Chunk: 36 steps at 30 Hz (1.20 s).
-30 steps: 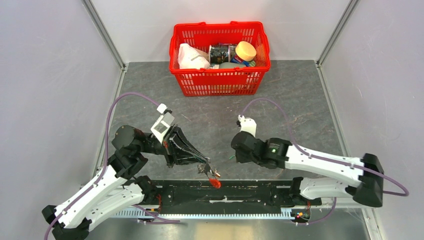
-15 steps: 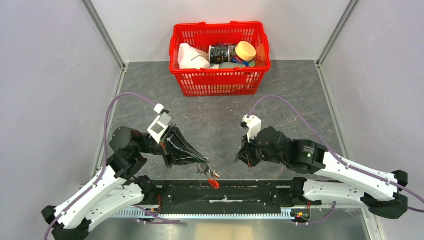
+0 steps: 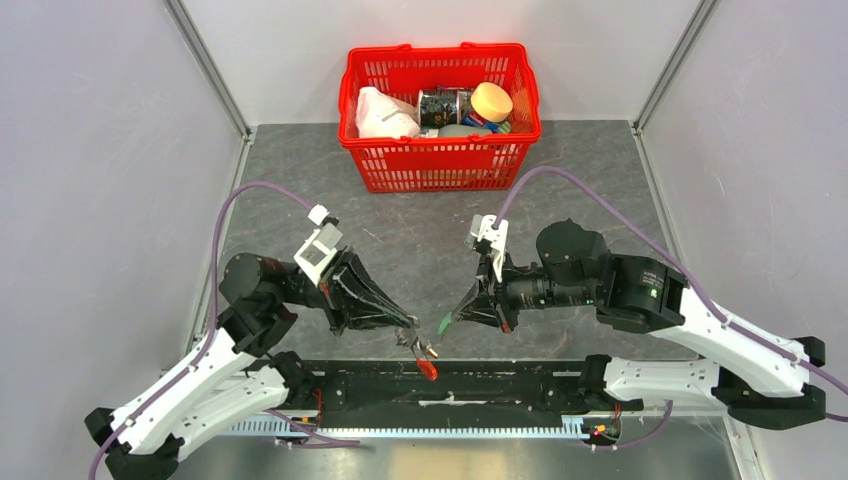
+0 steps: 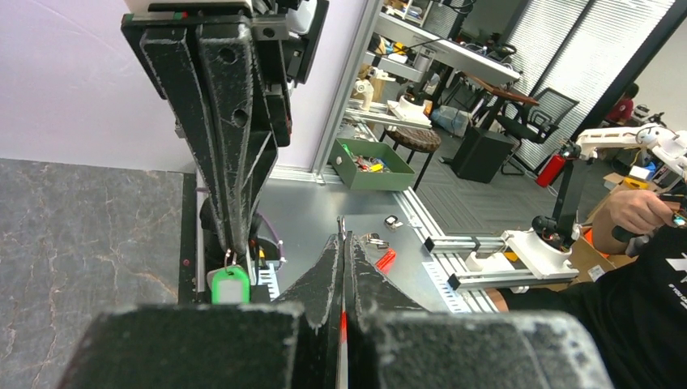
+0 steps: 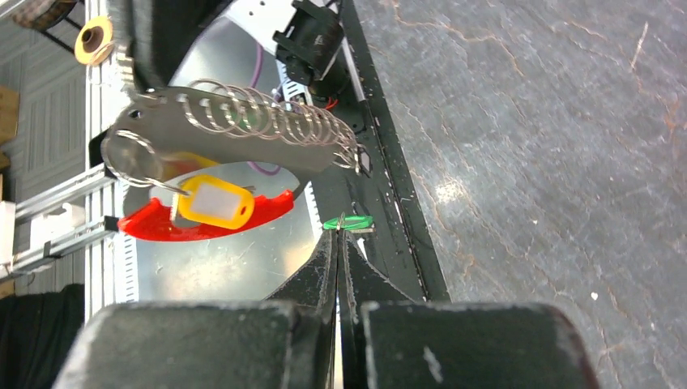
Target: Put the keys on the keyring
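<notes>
My left gripper (image 3: 411,336) is shut on the keyring (image 3: 428,366) and holds it above the table's near edge; its red oval loop hangs below the tips. In the right wrist view the keyring shows as a metal bar strung with several thin rings (image 5: 243,130), a red loop (image 5: 202,220) and a yellow tag (image 5: 212,202). My right gripper (image 3: 452,321) is shut on the green-headed key (image 3: 444,323), just right of the keyring and apart from it. The key shows in the right wrist view (image 5: 348,222) and the left wrist view (image 4: 229,285). Other keys are hidden.
A red mesh basket (image 3: 440,165) with groceries stands at the back middle. A black rail (image 3: 500,385) runs along the near edge between the arm bases. Grey walls close both sides.
My right arm has swung its gripper left and up, bringing the green-headed key close to the keyring. My left gripper has stayed almost still with the keyring.
</notes>
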### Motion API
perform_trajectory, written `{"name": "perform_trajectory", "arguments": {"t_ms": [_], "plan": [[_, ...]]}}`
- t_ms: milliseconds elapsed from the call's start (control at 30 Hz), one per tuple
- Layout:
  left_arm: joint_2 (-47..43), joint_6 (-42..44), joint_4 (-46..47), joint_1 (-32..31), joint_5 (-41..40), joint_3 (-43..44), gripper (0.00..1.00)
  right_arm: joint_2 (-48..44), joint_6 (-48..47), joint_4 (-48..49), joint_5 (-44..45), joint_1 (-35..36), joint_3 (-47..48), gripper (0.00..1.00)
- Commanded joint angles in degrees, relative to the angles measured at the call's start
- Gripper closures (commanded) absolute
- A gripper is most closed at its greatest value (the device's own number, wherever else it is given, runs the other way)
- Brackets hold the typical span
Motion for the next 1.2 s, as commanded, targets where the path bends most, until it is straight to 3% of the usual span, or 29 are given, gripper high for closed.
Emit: {"name": "perform_trajectory", "arguments": {"t_ms": [0, 700, 1167], "plan": [[0.7, -3.4, 5.3, -0.3, 1.2, 2.1, 0.98, 1.5, -7.9, -1.9, -5.4, -0.1, 6.2, 1.00], [6.8, -8.9, 16.7, -0.5, 5.8, 1.7, 0.98, 9.6, -22.9, -10.0, -12.8, -0.1, 22.5, 1.00], [8.6, -12.5, 22.6, -1.1, 8.2, 1.3, 0.98, 10.3, -22.4, -7.4, -12.6, -0.1, 24.3, 1.00]]}}
